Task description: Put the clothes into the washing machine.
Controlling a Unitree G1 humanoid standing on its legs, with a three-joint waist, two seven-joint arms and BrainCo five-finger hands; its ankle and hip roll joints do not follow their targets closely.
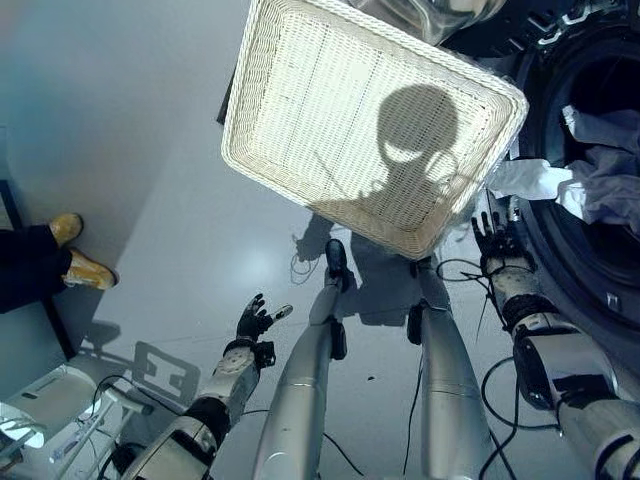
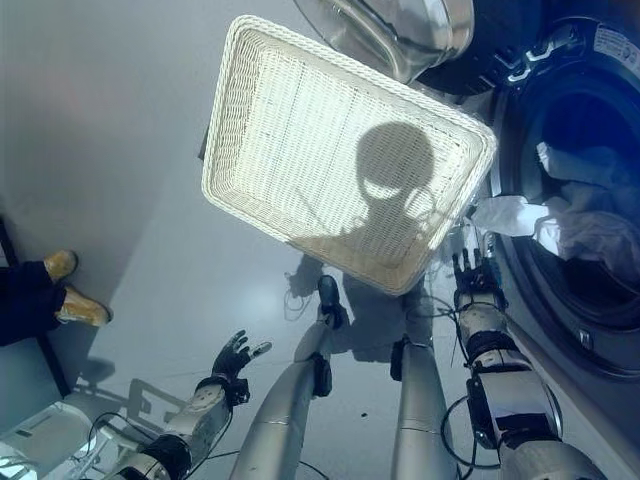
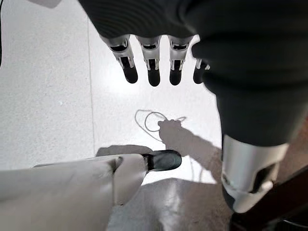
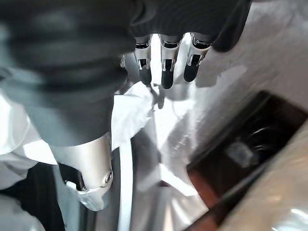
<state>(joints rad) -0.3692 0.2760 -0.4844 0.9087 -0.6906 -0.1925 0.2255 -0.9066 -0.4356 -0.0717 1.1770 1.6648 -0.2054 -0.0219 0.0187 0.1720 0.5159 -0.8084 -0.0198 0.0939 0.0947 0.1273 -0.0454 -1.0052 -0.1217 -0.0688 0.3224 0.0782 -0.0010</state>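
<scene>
Closest to you were the two hands, both low in the eye views. Your right hand [image 2: 472, 272] hung with its fingers straight and loose, holding nothing, just below the washing machine's [image 2: 590, 330] round opening. Your left hand [image 1: 252, 320] was over the floor [image 1: 180, 250], well away from the machine, fingers spread and holding nothing too.

The biggest worry was the clothes [image 2: 590, 225]. Most of the pale pile sat inside the drum, but one white piece [image 2: 505, 215] hung out over the rim, near your right fingertips. If you shut the door, that piece could get pinched. If you bumped it, it could slide down to the floor.

Next was the white basket [image 1: 280, 150]. It looked empty, sitting flat beside the open door [image 2: 400, 35]. An arm swing could knock it.

Smallest worry: a person's shoes [image 1: 75, 250] stood at the far left, so a wide left swing was not safe.

The right wrist view showed the white piece [image 4: 132, 108] right under the fingers [image 4: 166, 77], which the eye views could not show so well. The left wrist view showed bare floor [image 3: 48, 96] past its fingers [image 3: 154, 77].
</scene>
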